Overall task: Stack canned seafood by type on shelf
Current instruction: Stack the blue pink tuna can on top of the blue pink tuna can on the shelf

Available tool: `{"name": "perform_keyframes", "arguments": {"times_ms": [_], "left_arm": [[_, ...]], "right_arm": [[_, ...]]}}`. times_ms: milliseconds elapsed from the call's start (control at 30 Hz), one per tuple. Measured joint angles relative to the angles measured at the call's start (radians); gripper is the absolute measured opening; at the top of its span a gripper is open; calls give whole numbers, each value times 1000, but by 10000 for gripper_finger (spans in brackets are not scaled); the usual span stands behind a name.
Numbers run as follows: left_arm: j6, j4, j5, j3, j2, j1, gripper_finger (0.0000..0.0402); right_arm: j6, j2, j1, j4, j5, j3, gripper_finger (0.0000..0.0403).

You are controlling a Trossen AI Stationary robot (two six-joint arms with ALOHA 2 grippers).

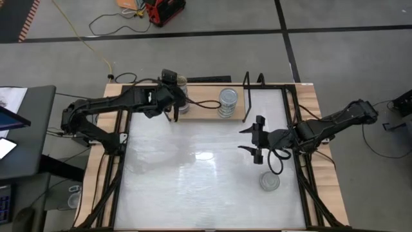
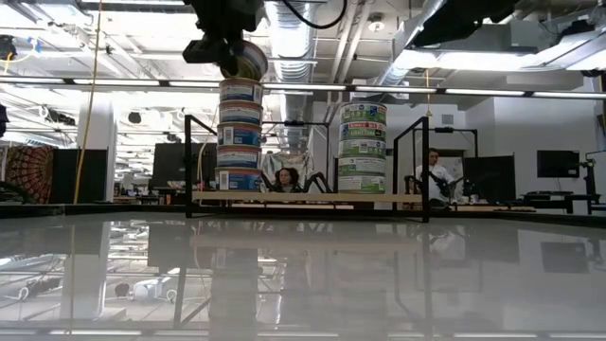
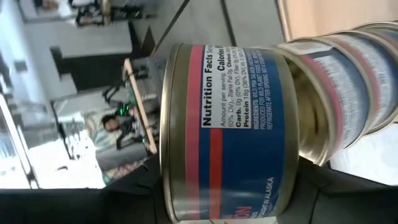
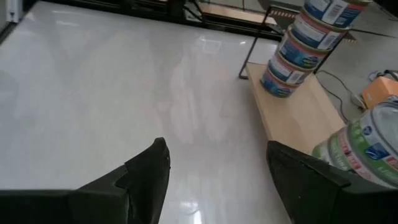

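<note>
The shelf (image 2: 312, 197) stands at the table's far edge and carries two stacks of canned seafood. One is a stack of several blue-labelled tins (image 2: 239, 133) at its left end. The other is a stack of green-labelled tins (image 2: 362, 147) toward its right end. My left gripper (image 2: 227, 45) hangs just above the blue stack, shut on a blue-and-red-labelled tin (image 3: 230, 130). My right gripper (image 1: 257, 138) hovers open over the table's right half, with nothing between its fingers (image 4: 149, 174). A loose silver-lidded tin (image 1: 270, 182) lies flat on the table nearer the front edge. My left gripper holds the blue-and-red tin between its two fingers (image 3: 140, 186), with the tin's flat ends (image 3: 166, 143) turned toward them. The tin itself hides the places of contact. The tin is lifted clear and tilted (image 2: 244, 59), just over the top tin of the blue stack.
The shelf's black wire uprights (image 2: 187, 166) (image 2: 423, 166) rise at both its ends. The board between the two stacks (image 1: 203, 111) is bare. The white tabletop (image 1: 193, 167) lies open in front of the shelf. People sit in the room beyond.
</note>
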Motion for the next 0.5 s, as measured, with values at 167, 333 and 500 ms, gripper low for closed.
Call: {"name": "perform_keyframes", "arguments": {"times_ms": [167,333,500], "left_arm": [[106,5,29,0,0,0,192],[146,9,25,0,0,0,192],[108,38,32,0,0,19,192]], "right_arm": [[-9,0,-34,0,0,0,292],[-4,0,-46,0,0,0,292],[2,0,-35,6,0,0,292]]}}
